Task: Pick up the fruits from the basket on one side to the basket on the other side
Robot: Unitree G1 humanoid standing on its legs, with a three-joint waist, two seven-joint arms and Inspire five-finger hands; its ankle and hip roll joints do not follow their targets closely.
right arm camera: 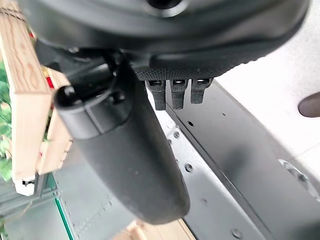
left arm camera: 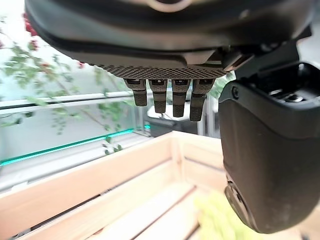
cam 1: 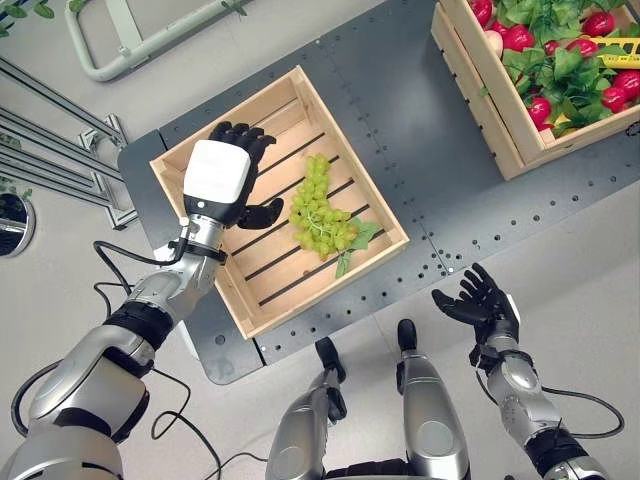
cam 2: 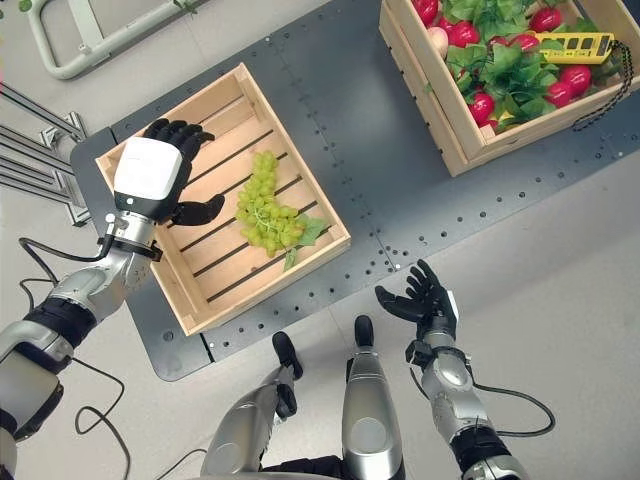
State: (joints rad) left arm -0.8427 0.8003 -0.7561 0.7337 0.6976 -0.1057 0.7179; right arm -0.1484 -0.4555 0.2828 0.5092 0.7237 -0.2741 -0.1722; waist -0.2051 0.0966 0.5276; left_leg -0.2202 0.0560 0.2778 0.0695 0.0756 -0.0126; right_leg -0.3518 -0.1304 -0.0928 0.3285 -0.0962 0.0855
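Nearest us, our right robot hand (cam 1: pixel 483 300) hangs with fingers spread, holding nothing, off the bench (cam 1: pixel 420 150) edge. Our left robot hand (cam 1: pixel 222 175) hovers open inside the near crate (cam 1: pixel 385 215), just beside the grapes (cam 1: pixel 322 212); the far crate (cam 1: pixel 490 95) holds red fruit.

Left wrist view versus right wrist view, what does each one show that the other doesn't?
Left wrist view alone: the left hand open over the slatted crate, with a green blur of grapes beside its thumb. Right wrist view alone: the right hand open just off the dark platform's edge, beside the wooden wall of the crate of red fruit. Both share relaxed fingers holding nothing.
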